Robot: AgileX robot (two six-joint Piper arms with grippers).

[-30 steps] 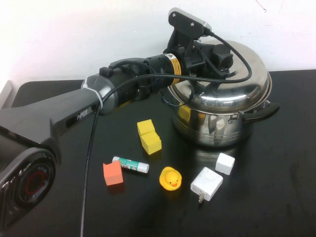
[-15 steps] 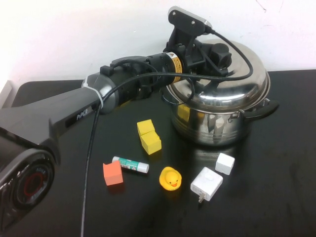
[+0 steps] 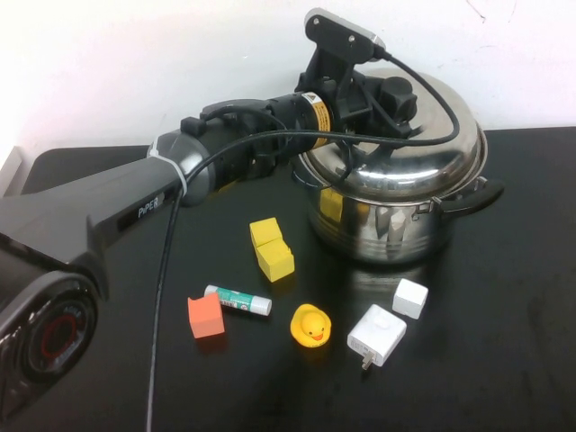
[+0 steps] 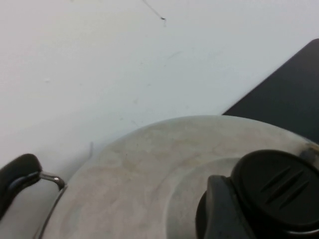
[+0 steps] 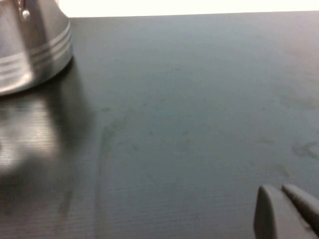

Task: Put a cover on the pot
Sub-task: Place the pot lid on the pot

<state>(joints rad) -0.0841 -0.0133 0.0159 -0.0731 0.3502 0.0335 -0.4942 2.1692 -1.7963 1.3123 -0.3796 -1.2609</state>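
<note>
The shiny steel pot (image 3: 387, 229) stands at the back right of the black table, one black side handle (image 3: 479, 193) showing. The domed steel lid (image 3: 414, 157) lies on top of it, nearly level. My left gripper (image 3: 396, 97) is above the lid's middle, shut on the lid's black knob (image 4: 276, 189); one finger (image 4: 217, 211) presses its side. My right gripper (image 5: 279, 193) is out of the high view; in its wrist view the fingertips lie together low over bare table, with the pot's wall (image 5: 30, 50) some way off.
In front of the pot lie two yellow blocks (image 3: 272, 247), an orange cube (image 3: 205, 317), a glue stick (image 3: 238, 301), a yellow rubber duck (image 3: 311, 325), a white charger (image 3: 377, 335) and a small white cube (image 3: 410, 298). A white wall is close behind.
The lid, held by my left gripper, has shifted slightly left. The pot has moved with it; nothing else has.
</note>
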